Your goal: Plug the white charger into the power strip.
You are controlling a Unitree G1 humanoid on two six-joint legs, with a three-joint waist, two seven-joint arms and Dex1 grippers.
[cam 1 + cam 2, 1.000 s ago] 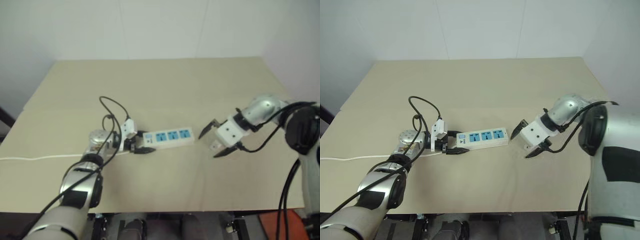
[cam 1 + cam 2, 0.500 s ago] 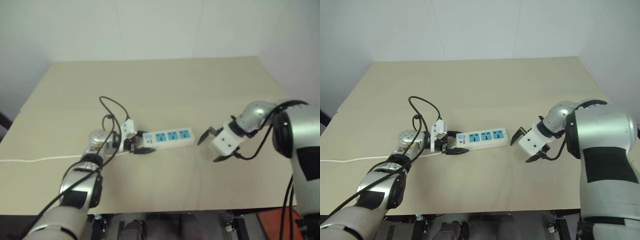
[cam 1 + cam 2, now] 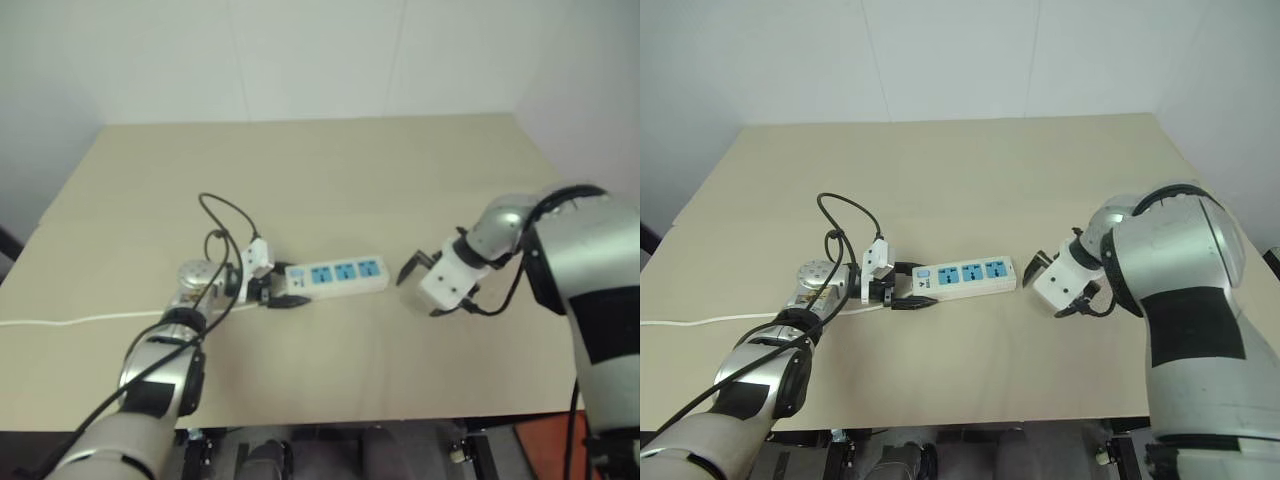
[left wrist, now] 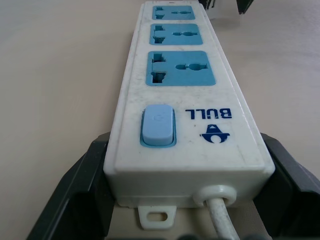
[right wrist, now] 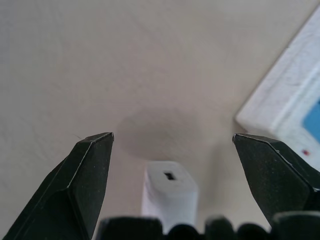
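Note:
The power strip (image 3: pixel 338 273), a white bar with three blue sockets, lies in the middle of the table. My left gripper (image 3: pixel 912 285) is shut on its cord end, and in the left wrist view the black fingers (image 4: pixel 75 190) flank the switch end of the strip (image 4: pixel 180 100). Just beyond the strip's far end, my right gripper (image 3: pixel 1048 288) points down at the table and stands open. In the right wrist view the white charger (image 5: pixel 170 192) lies on the table between the spread fingers (image 5: pixel 87 175), apart from both. A corner of the strip (image 5: pixel 280 110) shows beside it.
The strip's thin white cord (image 3: pixel 80 318) runs off the table's left edge. The beige table (image 3: pixel 330 170) stretches bare behind the strip up to a white wall. Its front edge is close below both arms.
My right gripper has rolled at the wrist, tipped more steeply down and shifted slightly toward the strip's end. The left gripper and the strip have stayed put.

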